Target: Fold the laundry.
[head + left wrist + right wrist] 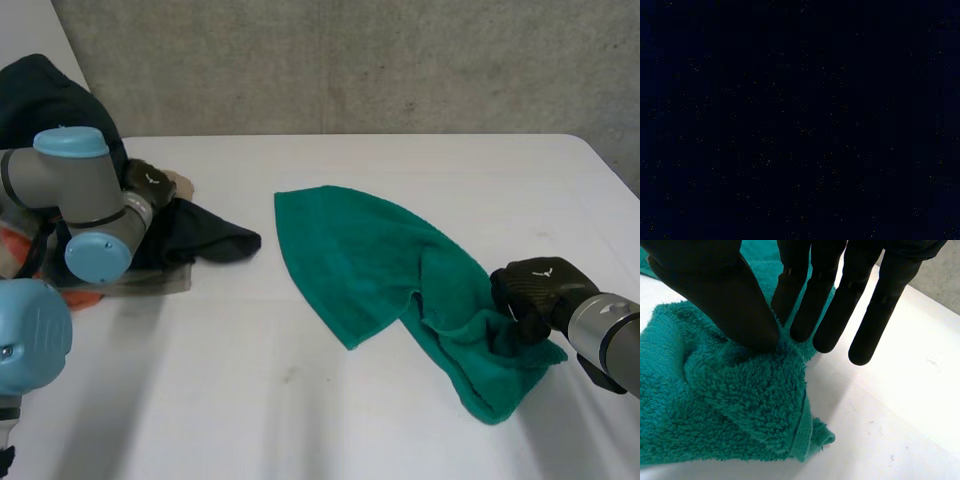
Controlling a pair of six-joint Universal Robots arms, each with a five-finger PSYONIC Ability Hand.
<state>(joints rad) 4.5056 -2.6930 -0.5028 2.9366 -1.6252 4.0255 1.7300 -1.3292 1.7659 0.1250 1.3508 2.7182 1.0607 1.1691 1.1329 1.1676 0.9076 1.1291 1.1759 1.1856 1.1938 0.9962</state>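
A green terry towel (370, 260) lies crumpled in the middle of the white table (450, 170), its far part flat and its near right end bunched. My right hand (535, 290) is at that bunched end. In the right wrist view its thumb (752, 325) and a finger pinch a raised fold of the towel (730, 405) close to a hemmed corner, while the other fingers point straight down beside it. My left hand (150, 182) is at the far left, down in a heap of dark clothes (205, 235), with the left arm bent above it.
The dark heap spreads over the table's left side, with an orange piece (15, 250) at its edge. Another dark garment (50, 100) is piled behind the left arm. A grey wall runs along the table's far edge.
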